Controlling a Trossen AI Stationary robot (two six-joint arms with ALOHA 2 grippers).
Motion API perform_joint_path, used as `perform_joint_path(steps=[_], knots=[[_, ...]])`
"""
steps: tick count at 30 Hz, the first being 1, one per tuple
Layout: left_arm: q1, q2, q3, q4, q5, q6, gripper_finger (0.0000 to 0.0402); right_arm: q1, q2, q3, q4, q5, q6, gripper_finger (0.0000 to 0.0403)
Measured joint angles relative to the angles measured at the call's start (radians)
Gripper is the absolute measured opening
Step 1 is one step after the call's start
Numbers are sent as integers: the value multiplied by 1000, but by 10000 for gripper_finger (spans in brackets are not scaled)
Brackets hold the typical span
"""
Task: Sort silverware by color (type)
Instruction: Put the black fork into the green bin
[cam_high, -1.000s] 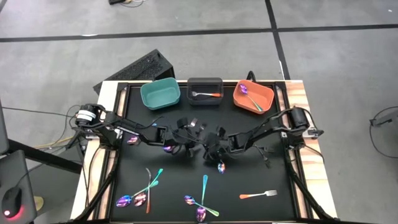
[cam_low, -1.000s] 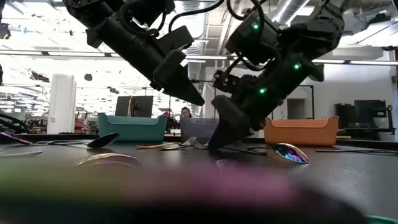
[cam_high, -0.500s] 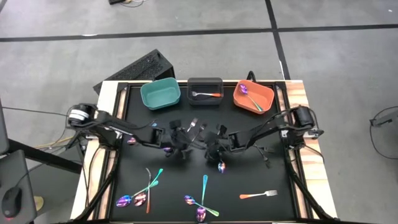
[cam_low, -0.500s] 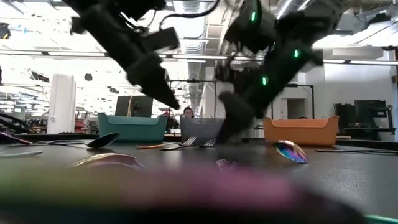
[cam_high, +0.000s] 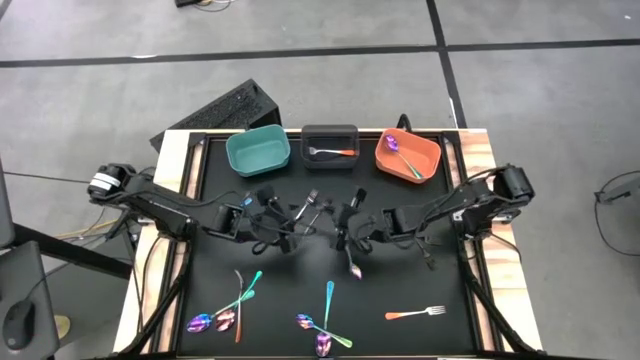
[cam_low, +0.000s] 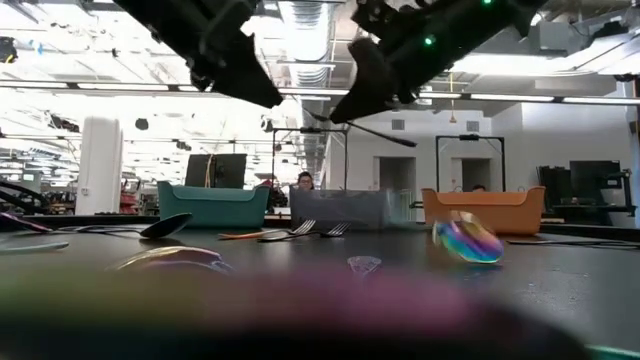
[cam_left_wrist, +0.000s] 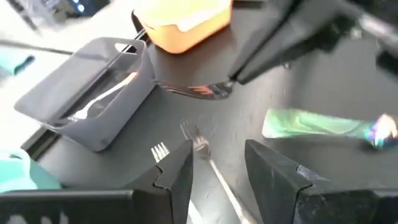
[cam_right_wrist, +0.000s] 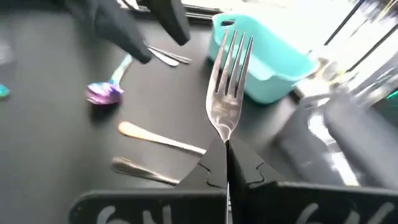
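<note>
- Silverware lies scattered on the black tabletop (cam_high: 460, 340), apparently waiting to be sorted into three bins along the far edge.
- The left pincer (cam_left_wrist: 217, 165) hovers with its fingers apart, holding nothing; silver forks (cam_left_wrist: 198, 138) lie on the tabletop just ahead of its tips, likely its next pick.
- The teal bin (cam_high: 257, 151) looks empty; the dark grey bin (cam_high: 329, 135) beside it holds an orange-handled fork (cam_high: 330, 151).
- The right pincer (cam_right_wrist: 227, 163) is closed on a silver fork (cam_right_wrist: 229, 81), tines pointing away from the fingers, lifted clear of the tabletop for carrying.
- The orange bin (cam_high: 408, 155) beyond it holds an iridescent spoon (cam_high: 397, 149).
- An iridescent spoon (cam_high: 353, 266) lies just below the right pincer.
</note>
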Motion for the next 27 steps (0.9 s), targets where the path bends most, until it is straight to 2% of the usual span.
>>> perform_joint_path(steps=[3,7,11,15,17,22,27], knots=[[28,6,-1,8,0,-52,143,26,6,0,17,65,-126,7],[61,11,0,11,25,-66,171,46,5,1,7,80,-201,8],[91,11,0,43,144,-44,215,63,5,1,1,137,-273,9],[109,12,0,114,297,4,262,67,5,1,-6,150,-306,9],[117,12,0,142,341,8,279,70,5,1,-16,156,-307,10],[143,12,0,166,318,-18,289,78,5,1,-79,214,-308,10],[185,12,0,163,262,-75,271,91,5,1,-99,218,-325,10]])
